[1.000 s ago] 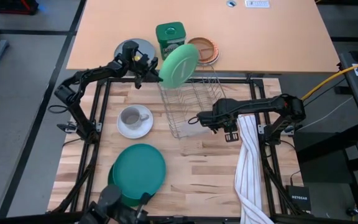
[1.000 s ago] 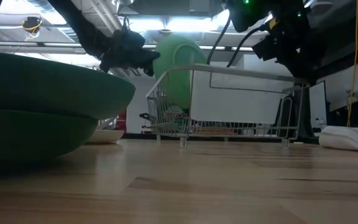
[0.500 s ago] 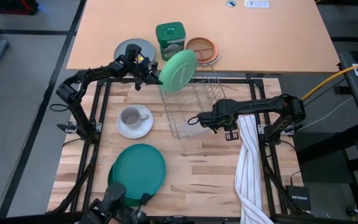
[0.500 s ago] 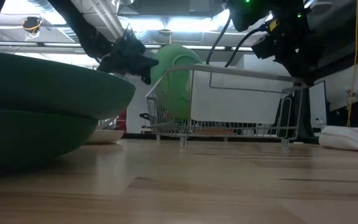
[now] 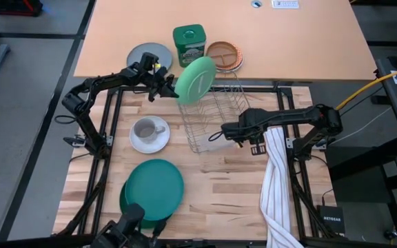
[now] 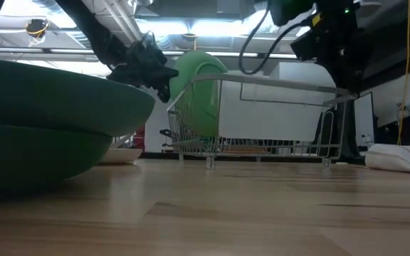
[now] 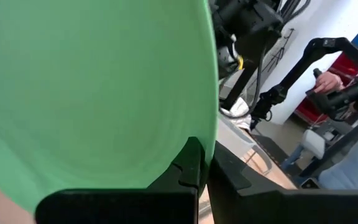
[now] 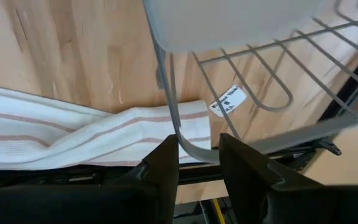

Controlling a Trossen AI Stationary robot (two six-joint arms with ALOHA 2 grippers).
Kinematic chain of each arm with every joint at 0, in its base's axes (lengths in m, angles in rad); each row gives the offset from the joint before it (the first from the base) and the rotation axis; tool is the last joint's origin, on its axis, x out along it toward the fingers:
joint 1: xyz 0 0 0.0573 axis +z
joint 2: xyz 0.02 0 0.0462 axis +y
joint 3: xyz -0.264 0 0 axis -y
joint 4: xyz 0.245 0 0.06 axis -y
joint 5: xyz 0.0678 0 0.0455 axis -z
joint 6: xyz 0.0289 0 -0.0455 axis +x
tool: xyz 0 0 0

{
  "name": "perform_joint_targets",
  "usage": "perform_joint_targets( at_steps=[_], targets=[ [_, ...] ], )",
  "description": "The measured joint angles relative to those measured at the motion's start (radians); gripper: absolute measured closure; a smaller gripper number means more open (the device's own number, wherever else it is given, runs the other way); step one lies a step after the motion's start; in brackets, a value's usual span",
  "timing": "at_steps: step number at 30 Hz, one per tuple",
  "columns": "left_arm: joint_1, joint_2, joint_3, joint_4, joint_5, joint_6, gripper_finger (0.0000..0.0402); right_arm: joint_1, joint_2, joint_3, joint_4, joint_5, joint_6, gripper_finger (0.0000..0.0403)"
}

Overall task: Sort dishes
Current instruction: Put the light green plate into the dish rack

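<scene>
The left gripper has its fingers closed on a light green plate, held tilted over the wire rack's far end. The right gripper has its fingers part open by the rack's near rim. The plate could strike a wire and slip if lowered off-slot.

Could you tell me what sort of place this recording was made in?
Most likely a robotics lab. A wooden worktable sits in a black metal frame, another dark robot arm stands in the room behind, and exposed ceiling ducts run overhead.
</scene>
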Motion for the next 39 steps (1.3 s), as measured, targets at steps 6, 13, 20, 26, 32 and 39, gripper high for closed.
perform_joint_targets(
  at_steps=[6, 13, 20, 26, 32, 39],
  targets=[
    [-0.028, 0.000, 0.001, -0.054, -0.019, -0.001, 0.0400, -0.001, -0.063, 0.000, 0.000, 0.058, 0.034, 0.0285],
    [-0.036, -0.002, 0.000, -0.054, -0.063, -0.003, 0.0400, 0.000, -0.089, 0.000, 0.016, 0.069, 0.063, 0.0285],
    [-0.037, -0.002, 0.001, -0.005, -0.089, 0.022, 0.0400, 0.000, -0.089, 0.000, 0.286, 0.041, 0.057, 0.0285],
    [-0.036, 0.000, 0.006, 0.091, -0.085, -0.005, 0.0401, 0.000, -0.089, 0.000, 0.596, -0.108, 0.044, 0.0285],
    [-0.036, 0.000, 0.006, 0.113, -0.084, -0.010, 0.0401, 0.000, -0.070, 0.002, 0.770, -0.239, 0.050, 0.0285],
    [-0.035, 0.001, 0.006, 0.116, -0.080, -0.007, 0.0401, 0.001, -0.003, 0.002, 0.663, -0.322, 0.061, 0.0285]
  ],
)
